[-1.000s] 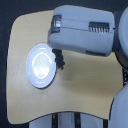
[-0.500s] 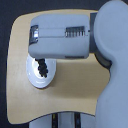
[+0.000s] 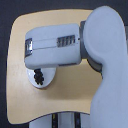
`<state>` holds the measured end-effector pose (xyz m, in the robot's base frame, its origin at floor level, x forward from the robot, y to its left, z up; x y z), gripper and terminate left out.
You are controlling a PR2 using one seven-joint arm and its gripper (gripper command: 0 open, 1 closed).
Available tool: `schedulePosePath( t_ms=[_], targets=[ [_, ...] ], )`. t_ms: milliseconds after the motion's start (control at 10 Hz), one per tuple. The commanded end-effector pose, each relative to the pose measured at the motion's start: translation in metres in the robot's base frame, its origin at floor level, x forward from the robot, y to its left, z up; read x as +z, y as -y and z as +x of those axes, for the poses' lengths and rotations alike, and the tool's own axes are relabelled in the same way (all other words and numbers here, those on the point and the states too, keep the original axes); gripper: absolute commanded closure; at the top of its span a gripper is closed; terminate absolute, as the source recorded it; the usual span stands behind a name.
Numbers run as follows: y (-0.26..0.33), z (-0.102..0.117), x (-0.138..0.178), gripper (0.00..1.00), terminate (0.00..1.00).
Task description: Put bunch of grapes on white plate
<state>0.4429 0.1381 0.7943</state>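
**Grapes over plate, arm overhead**

Ext. view: big grey-white arm (image 3: 75,50) covers most of the wooden table (image 3: 20,105), reaching from 3 o'clock toward 9. White plate (image 3: 47,82) peeks out under arm's lower edge, approx. 7 o'clock of centre. Bunch of grapes (image 3: 38,76) is over plate, dark cluster w/ top end tucked under the arm. Gripper probably hidden beneath forearm housing; can't tell jaw state. Table bare elsewhere at 6 and 12.

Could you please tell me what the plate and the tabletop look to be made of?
The white plate looks like glazed ceramic or glossy plastic, going by its smooth, bright rim. The table looks like light wood or wood laminate: an even matte tan with rounded corners.
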Motion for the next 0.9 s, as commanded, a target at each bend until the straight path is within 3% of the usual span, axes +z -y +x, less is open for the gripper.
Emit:
schedulePosePath(
  t_ms=[0,800],
  targets=[
    [0.0092,-0.0006,-0.0392,1.0,0.0],
    [0.0134,0.0075,-0.0444,1.0,0.0]
  ],
)
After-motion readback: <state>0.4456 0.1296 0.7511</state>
